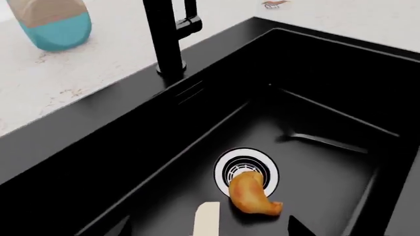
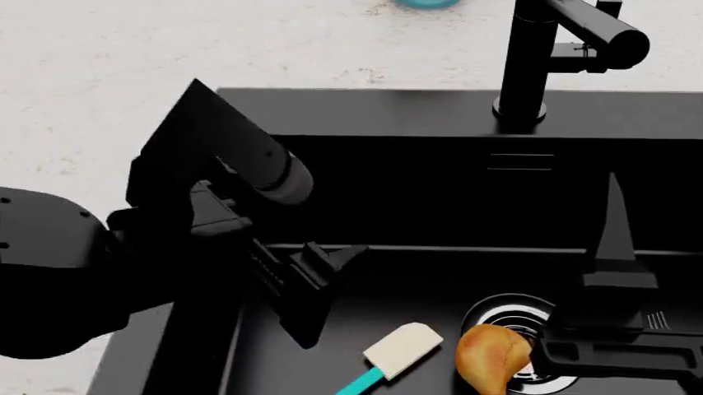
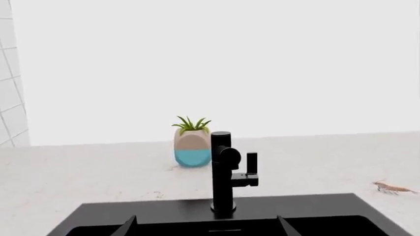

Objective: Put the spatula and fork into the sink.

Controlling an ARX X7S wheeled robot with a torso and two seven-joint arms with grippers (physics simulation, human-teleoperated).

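One spatula (image 2: 398, 352) lies in the sink (image 2: 363, 119), light and stiff. My left pincer (image 2: 318, 276) hangs open; fork unseen.

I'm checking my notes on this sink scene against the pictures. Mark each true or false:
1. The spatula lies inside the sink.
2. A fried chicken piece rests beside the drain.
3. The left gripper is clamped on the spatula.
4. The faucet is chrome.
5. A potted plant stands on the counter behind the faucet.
1. True. The spatula lies on the floor of the sink.
2. True. The chicken piece partly overlaps the drain.
3. False. The left gripper hangs above the spatula with its fingers apart and nothing between them.
4. False. The faucet is black.
5. True. The potted plant stands on the counter behind the faucet.
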